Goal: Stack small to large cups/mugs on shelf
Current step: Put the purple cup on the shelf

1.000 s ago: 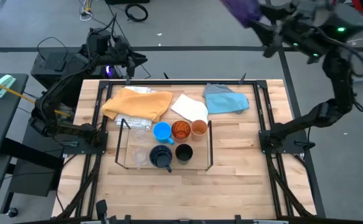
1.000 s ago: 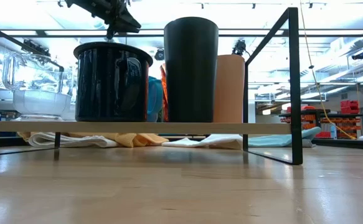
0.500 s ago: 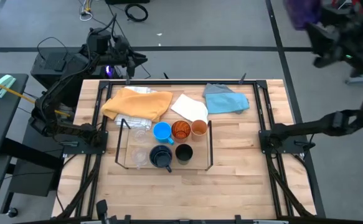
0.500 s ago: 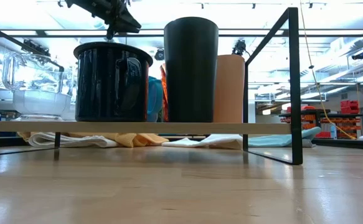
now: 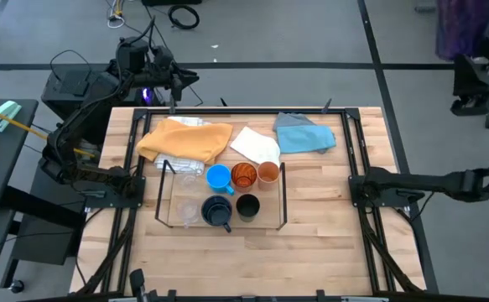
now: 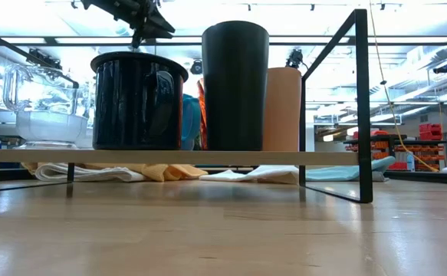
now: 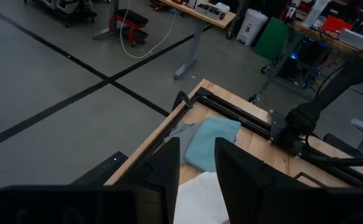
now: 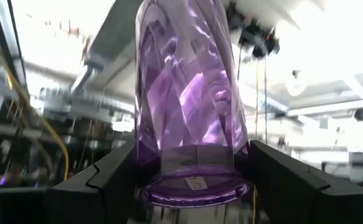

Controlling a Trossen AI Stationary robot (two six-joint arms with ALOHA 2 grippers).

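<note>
My right gripper is shut on the purple tumbler, high up and beyond the table's far right corner. My left gripper hangs over the table's far left edge, empty, with a narrow gap between its fingers. The wire shelf stands mid-table. On its wooden base stand a light-blue mug, an amber tumbler, a small orange cup, a black cup, a navy mug and clear cups. My right gripper pinches the purple tumbler between its two fingers, one on each side of the body near the end with the sticker. The rest of the tumbler reaches out past the fingertips. It is lifted clear of everything.
A yellow cloth, a white cloth and a blue cloth lie behind the shelf toward the far edge. In the low view the navy mug and the black cup stand at the shelf's front, the orange cup behind the black cup.
My right gripper has swung toward the right with the purple tumbler, from over the table's far edge to well beyond the far right corner. The tumbler has stayed in the hold.
</note>
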